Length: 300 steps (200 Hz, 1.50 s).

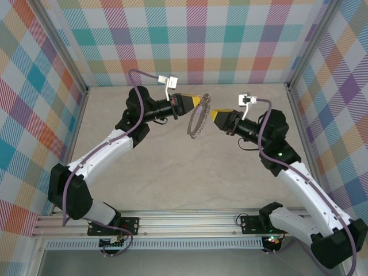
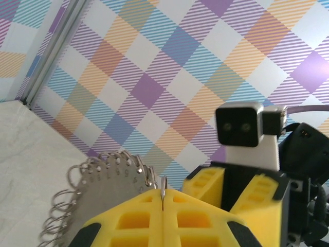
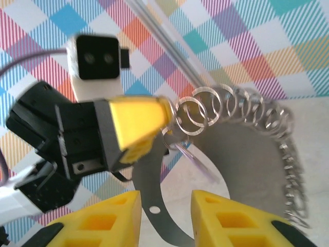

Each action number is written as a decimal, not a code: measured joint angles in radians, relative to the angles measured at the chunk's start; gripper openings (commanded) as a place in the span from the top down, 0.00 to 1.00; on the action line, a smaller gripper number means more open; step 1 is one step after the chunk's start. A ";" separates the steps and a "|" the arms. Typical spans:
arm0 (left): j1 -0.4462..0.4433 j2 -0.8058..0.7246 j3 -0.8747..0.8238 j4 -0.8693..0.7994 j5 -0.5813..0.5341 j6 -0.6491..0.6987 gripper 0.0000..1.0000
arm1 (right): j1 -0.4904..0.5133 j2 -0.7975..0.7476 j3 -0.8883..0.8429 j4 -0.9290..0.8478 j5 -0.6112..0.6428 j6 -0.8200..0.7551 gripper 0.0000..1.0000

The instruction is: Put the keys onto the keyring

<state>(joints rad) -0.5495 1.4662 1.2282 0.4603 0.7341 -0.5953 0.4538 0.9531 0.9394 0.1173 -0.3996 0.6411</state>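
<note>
Keyring [image 3: 241, 154] pinched in left tool [image 2: 162, 203] | right tool [image 3: 165, 200] jaws parted, just beside | checkered walls [image 1: 201, 40] behind

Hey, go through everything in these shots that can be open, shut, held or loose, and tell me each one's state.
left tool: shut on the keyring, holding it up off the table.
right tool: open, fingers apart, the keyring's flat band seen between them.
keyring: pinched at its edge, lifted between the two arms.
small wire rings: strung along the keyring's rim, loose.
</note>
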 measured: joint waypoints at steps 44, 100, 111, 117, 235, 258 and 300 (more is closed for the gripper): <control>0.000 0.000 -0.053 0.112 -0.026 -0.056 1.00 | -0.011 0.039 0.036 0.025 0.010 0.038 0.69; 0.000 0.000 -0.090 0.210 -0.056 -0.124 1.00 | -0.012 0.172 0.047 0.175 -0.065 0.156 0.72; 0.000 0.000 -0.095 0.222 -0.060 -0.130 1.00 | -0.012 0.182 0.048 0.191 -0.072 0.170 0.71; 0.000 0.000 -0.095 0.224 -0.064 -0.132 1.00 | -0.012 0.186 0.050 0.202 -0.075 0.179 0.71; -0.002 0.000 -0.095 0.237 -0.066 -0.153 1.00 | -0.012 0.279 0.105 0.314 -0.111 0.265 0.73; -0.003 0.001 -0.095 0.249 -0.066 -0.156 1.00 | -0.012 0.289 0.112 0.316 -0.114 0.266 0.75; -0.003 0.001 -0.095 0.250 -0.066 -0.157 1.00 | -0.012 0.312 0.138 0.318 -0.127 0.269 0.77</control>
<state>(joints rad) -0.5526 1.4673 1.1336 0.7105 0.6685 -0.7525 0.4416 1.2648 1.0779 0.4351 -0.5266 0.9104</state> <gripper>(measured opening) 0.049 0.234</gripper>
